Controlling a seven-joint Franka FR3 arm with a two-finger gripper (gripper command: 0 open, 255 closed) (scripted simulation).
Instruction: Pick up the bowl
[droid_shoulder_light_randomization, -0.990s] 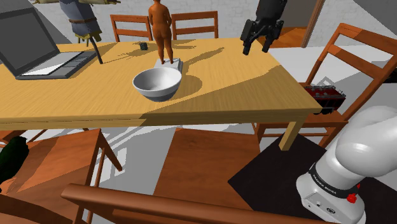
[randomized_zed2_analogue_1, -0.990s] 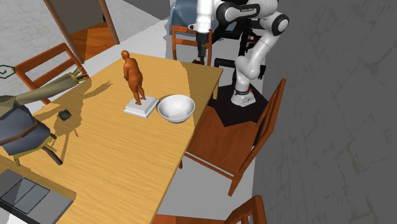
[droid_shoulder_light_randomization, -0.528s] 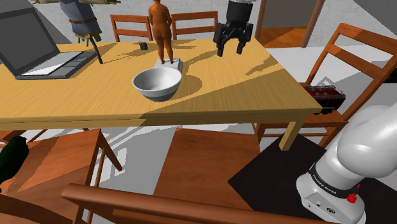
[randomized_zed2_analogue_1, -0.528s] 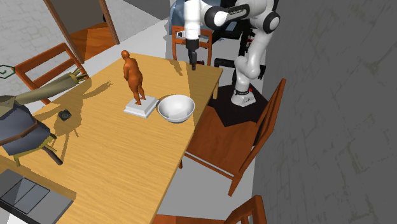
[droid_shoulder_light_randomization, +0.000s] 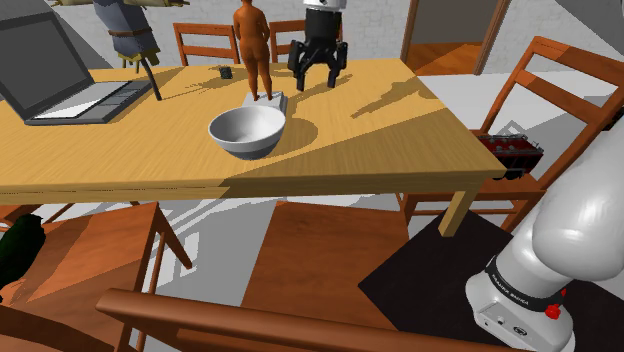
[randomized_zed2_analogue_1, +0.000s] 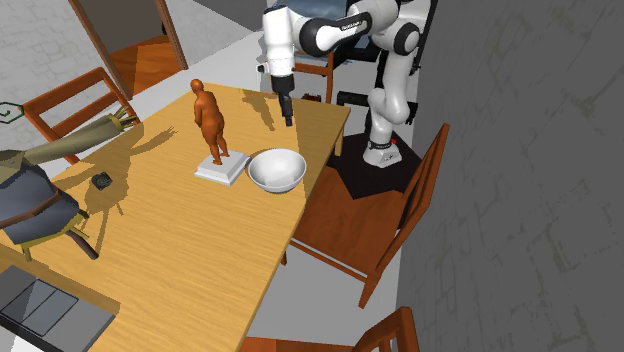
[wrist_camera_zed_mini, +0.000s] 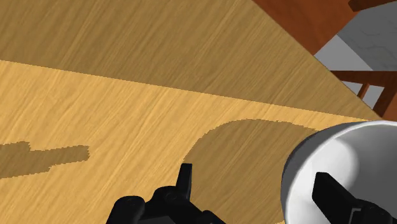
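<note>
Wood-grain table (droid_shoulder_light_randomization: 380, 130) fills the middle of a room with chairs drawn up around it. Above the table the gripper (droid_shoulder_light_randomization: 318, 78) hangs with its fingers (wrist_camera_zed_mini: 185, 175) spread wide and nothing between them. In the wrist view, one finger shows against bare wood and the other against the bowl's wall.

Just beyond the fingers, the white bowl (droid_shoulder_light_randomization: 247, 130) sits upright near the table's near edge in the shoulder view. The gripper is on its far side and a little to the shoulder view's right. A brown figurine (droid_shoulder_light_randomization: 254, 45) on a pale base stands just beside the bowl on the far side; I cannot tell whether base and bowl touch. A laptop (droid_shoulder_light_randomization: 70, 70) lies well apart, at the shoulder view's left.

I judge this to be the approach, with no grasp begun. The next move calls for bringing the hand over the rim on the far right side in the shoulder view, then lowering one finger inside and one outside, then closing.

A dark band on the arm's base (droid_shoulder_light_randomization: 520, 295) carries small lettering that I cannot read.
</note>
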